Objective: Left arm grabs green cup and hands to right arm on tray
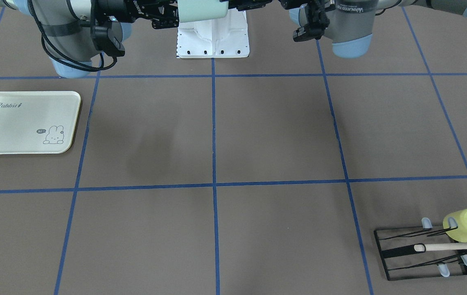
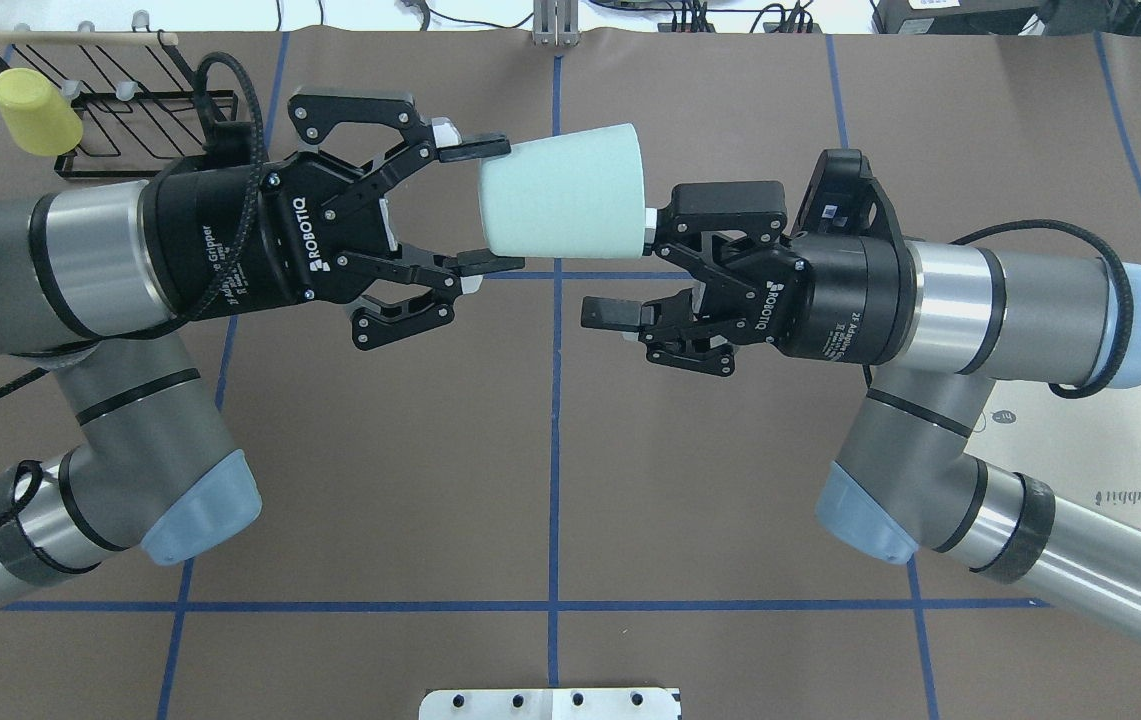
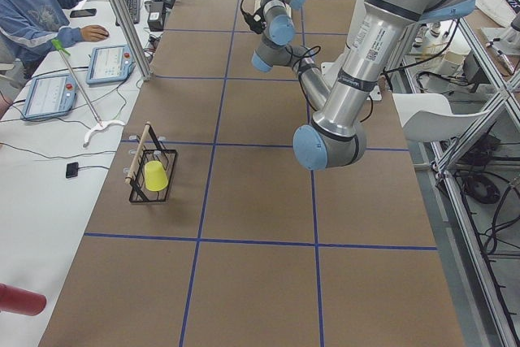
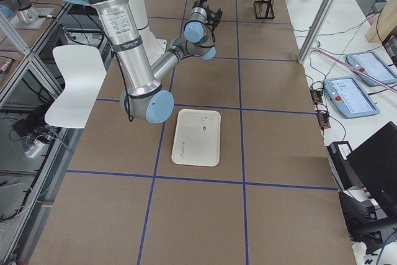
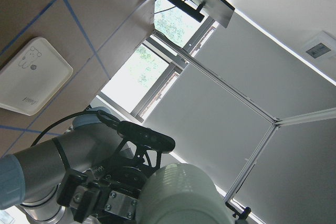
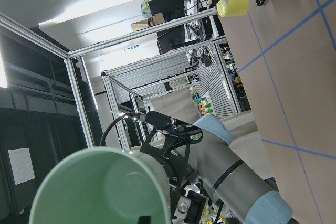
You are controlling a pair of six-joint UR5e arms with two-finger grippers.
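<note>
Brown table (image 2: 550,450) taped in a blue grid; above it two robot arms meet for a mid-air handover.
Nearest, down behind the right pincer (image 2: 625,265) and out to its side, the tray (image 1: 16,127) lies bare, ready as the drop-off spot. Between the two pincers the green cup (image 2: 565,195) hangs on its side, its mouth turned toward the right pincer so the rim is offered. The left pincer (image 2: 485,206), spread wide, clamps the narrow base between its fingertips. The right pincer is open and grips nothing. One fingertip is at the rim and the other stands clear of the wall, seemingly placed to pinch that wall. The left should probably not let go before then. Farthest, beyond the left pincer, a wire rack (image 2: 145,105) carries a yellow cup (image 2: 35,100).
</note>
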